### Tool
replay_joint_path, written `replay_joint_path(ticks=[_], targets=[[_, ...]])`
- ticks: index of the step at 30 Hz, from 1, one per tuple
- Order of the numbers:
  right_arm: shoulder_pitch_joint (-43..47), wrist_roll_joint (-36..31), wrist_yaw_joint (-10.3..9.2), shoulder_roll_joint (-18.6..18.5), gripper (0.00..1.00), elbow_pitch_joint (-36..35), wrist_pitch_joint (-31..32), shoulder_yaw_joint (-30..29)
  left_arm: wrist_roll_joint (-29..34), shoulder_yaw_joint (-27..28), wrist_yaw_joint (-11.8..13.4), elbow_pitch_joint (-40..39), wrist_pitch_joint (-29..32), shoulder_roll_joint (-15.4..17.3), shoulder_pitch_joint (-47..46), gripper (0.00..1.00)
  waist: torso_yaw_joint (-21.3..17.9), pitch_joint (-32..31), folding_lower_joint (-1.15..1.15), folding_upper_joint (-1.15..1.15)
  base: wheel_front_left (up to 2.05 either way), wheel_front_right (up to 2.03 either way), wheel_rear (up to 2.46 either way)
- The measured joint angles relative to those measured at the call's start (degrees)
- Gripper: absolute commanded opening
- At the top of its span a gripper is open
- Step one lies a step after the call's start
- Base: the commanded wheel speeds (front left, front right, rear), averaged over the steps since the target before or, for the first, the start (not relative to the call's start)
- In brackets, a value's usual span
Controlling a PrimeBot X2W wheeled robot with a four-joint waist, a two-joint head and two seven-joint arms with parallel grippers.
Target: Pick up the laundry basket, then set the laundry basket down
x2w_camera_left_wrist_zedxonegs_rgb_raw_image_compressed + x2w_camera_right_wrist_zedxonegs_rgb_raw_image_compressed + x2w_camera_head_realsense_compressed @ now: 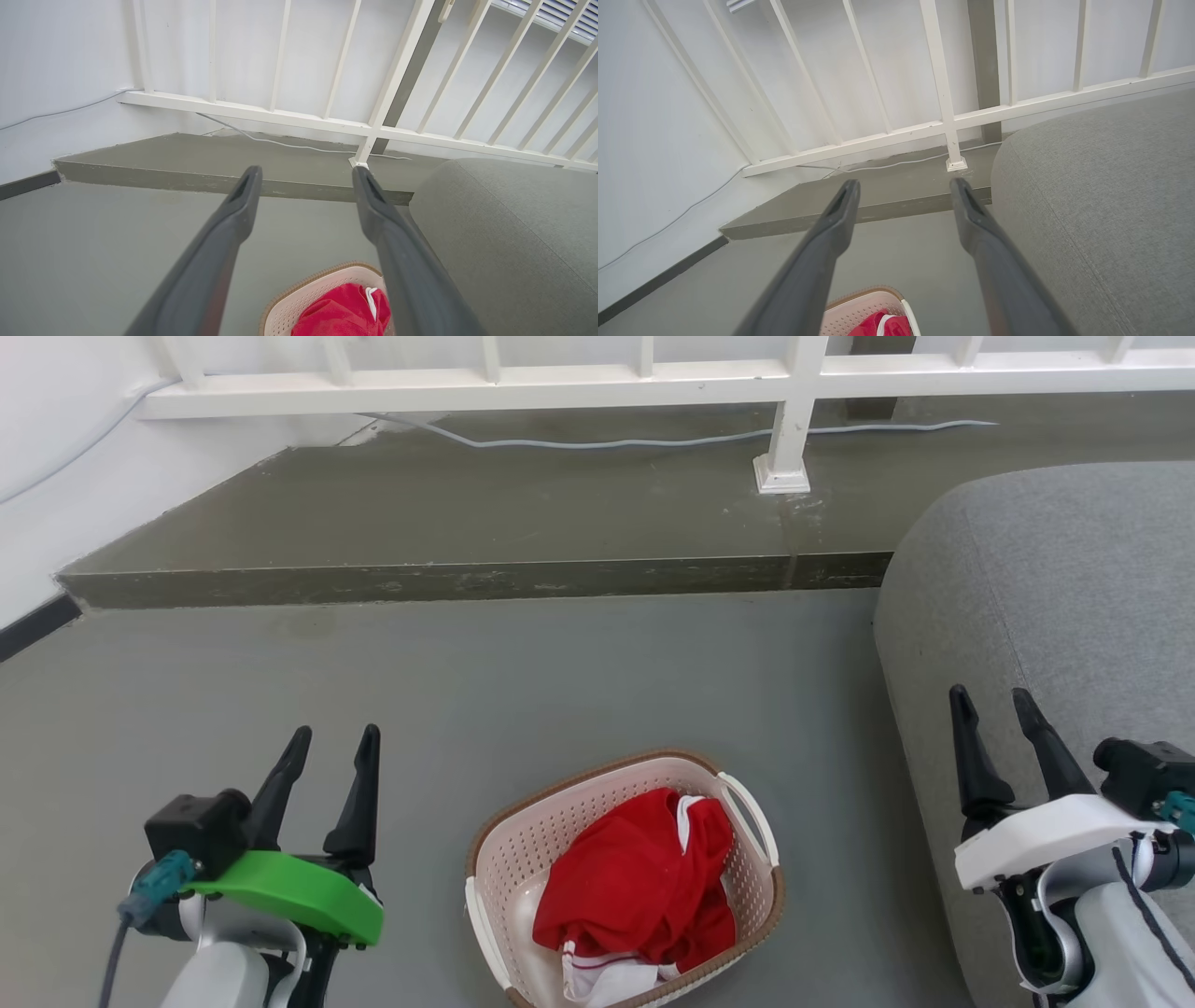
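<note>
The laundry basket point(527, 840) sits on the gray floor point(467, 681) at 6 o'clock in the head view, between the 2 arms and touched by neither. Its brown rim faces up, with 1 white handle point(752, 812) on the side toward 3 o'clock and the other point(485, 933) toward 8 o'clock. Inside lies a crumpled red garment point(644, 877) with white trim, heaped toward the 4 o'clock side of the basket.

The left gripper point(334, 735) hangs at 8 o'clock in the head view, above the floor and well apart from the basket. Its 2 dark fingers point toward 12 o'clock, spread moderately wide with nothing between them. The right gripper point(990, 695) hangs at 4 o'clock, in front of the gray sofa point(1074, 597), and its fingers are likewise parted and hold nothing. In each wrist view the fingers rise from 6 o'clock with a clear gap, and the basket's far rim peeks in at the bottom edge between them.

Beyond the basket, toward 12 o'clock, a low raised step point(467, 523) runs across the floor. A white railing point(560, 378) stands on it, and a pale cable point(607, 443) trails along its base. The sofa fills the 3 o'clock side, near the basket but not touching it.
</note>
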Motion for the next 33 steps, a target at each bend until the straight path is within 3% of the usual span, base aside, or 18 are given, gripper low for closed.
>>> replay_joint_path(ticks=[15,33], targets=[[0.2,-10.3,-1.03,0.0,1.00,1.0,-2.8,1.3,10.2,-2.2,0.9,1.7,-3.0,-0.1,0.0,1.00,0.3,-0.2,0.00,0.00,0.00,0.00,0.00],[0.6,-10.4,-0.96,0.2,1.00,1.9,-2.9,0.7,10.3,-1.9,1.2,3.6,-3.0,-0.4,-0.3,1.00,0.2,-0.1,0.00,0.00,0.00,0.00,0.00]])
